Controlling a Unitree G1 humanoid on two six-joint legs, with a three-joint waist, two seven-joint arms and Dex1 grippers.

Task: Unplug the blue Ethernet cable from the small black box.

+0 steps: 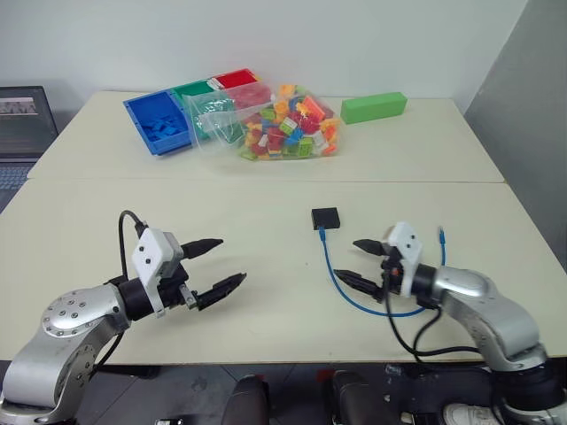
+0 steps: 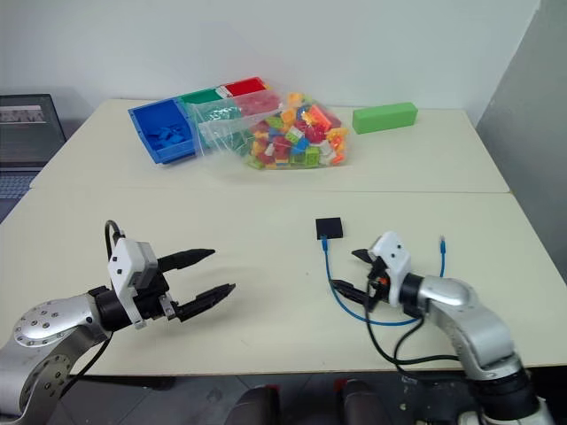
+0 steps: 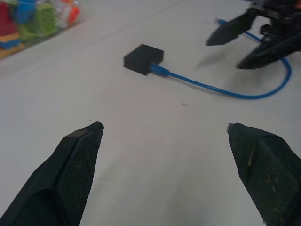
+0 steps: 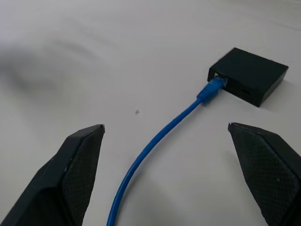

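The small black box (image 1: 325,218) lies flat on the cream table, right of centre. The blue Ethernet cable (image 1: 341,282) is plugged into its near side (image 4: 214,87) and curves toward me, looping under my right arm to a free plug end (image 1: 441,235). My right gripper (image 1: 363,262) hovers open just above the cable's curve, a short way nearer than the box, fingers pointing left toward it. My left gripper (image 1: 217,264) is open over bare table far to the left, pointing right. Nothing sits between either pair of fingers.
At the table's far side lie a clear bag of coloured bricks (image 1: 288,122), a row of blue, green and red trays (image 1: 161,121) and a long green block (image 1: 373,107). A laptop (image 1: 24,124) stands off the far left edge. A seam crosses the table (image 1: 266,181).
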